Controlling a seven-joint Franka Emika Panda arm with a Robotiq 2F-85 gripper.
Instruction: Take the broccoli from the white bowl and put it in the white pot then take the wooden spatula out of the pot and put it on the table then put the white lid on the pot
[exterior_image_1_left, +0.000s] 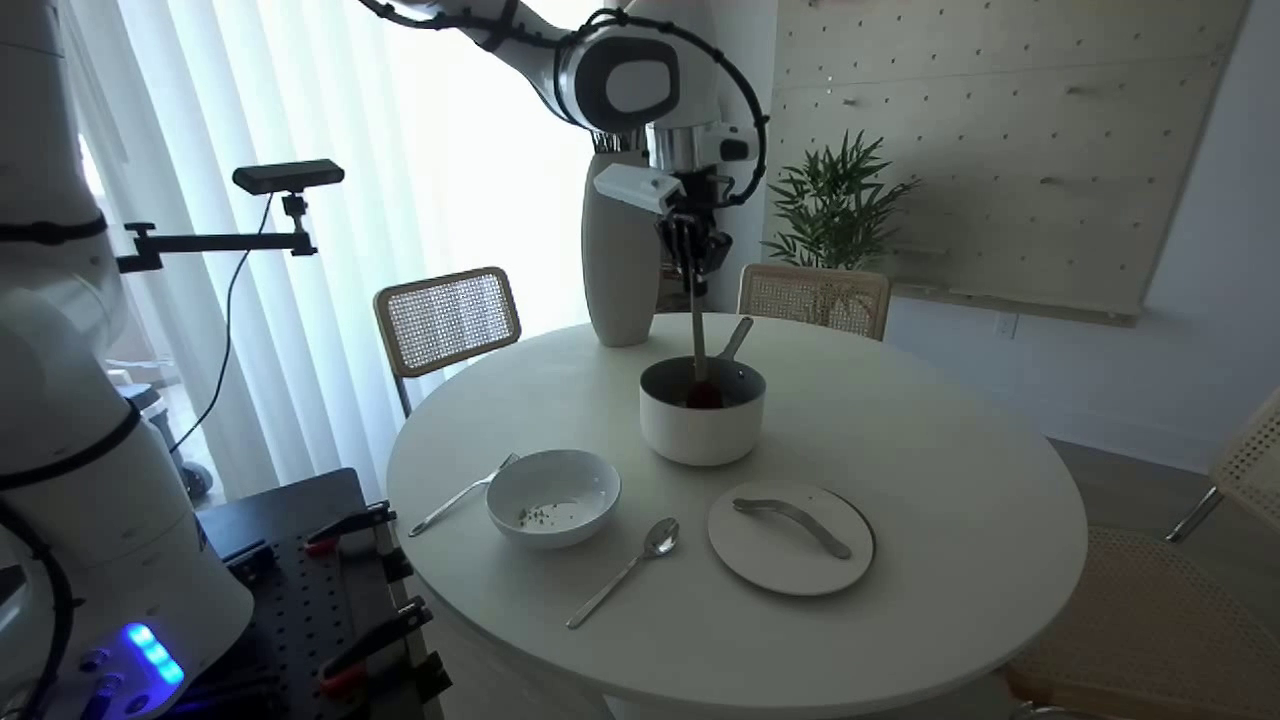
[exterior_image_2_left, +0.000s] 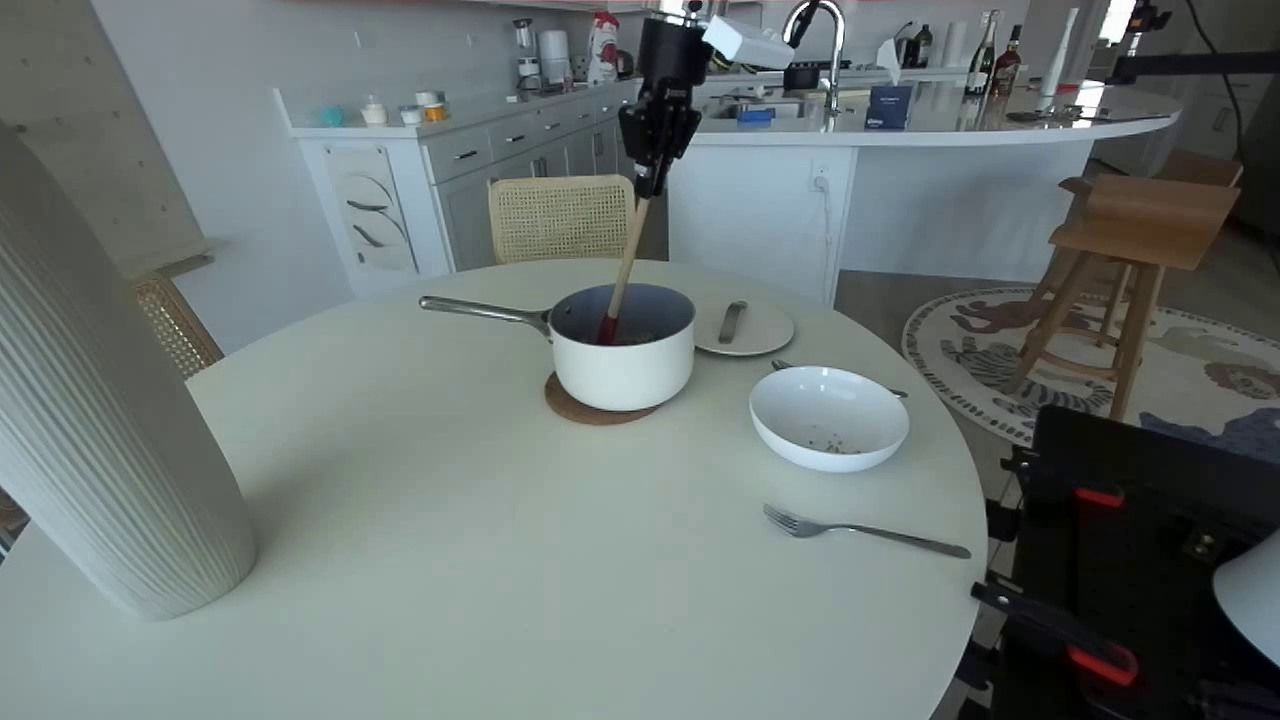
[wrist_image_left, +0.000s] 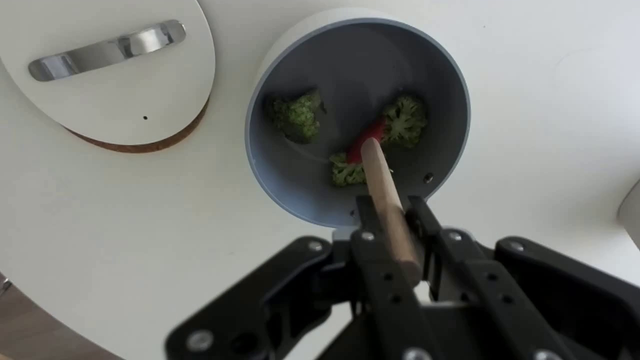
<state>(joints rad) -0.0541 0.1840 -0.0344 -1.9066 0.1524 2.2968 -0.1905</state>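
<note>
Broccoli (wrist_image_left: 300, 118): three pieces show, all inside the pot (exterior_image_2_left: 622, 376); the first part looks done.
Bowl (exterior_image_2_left: 828, 393): on the table (exterior_image_2_left: 450, 490), only dark crumbs (exterior_image_1_left: 540, 514) showing in it.
Spatula (exterior_image_2_left: 628, 260): leaning, its lower end inside the pot among the broccoli; not yet lifted clear or laid on the table.
Hand (wrist_image_left: 392, 206): narrow, above the pot, holding the spatula by the upper part of its handle.
Lid (wrist_image_left: 115, 100): just beside the pot, not on it; putting it on should be the last step left.
</note>
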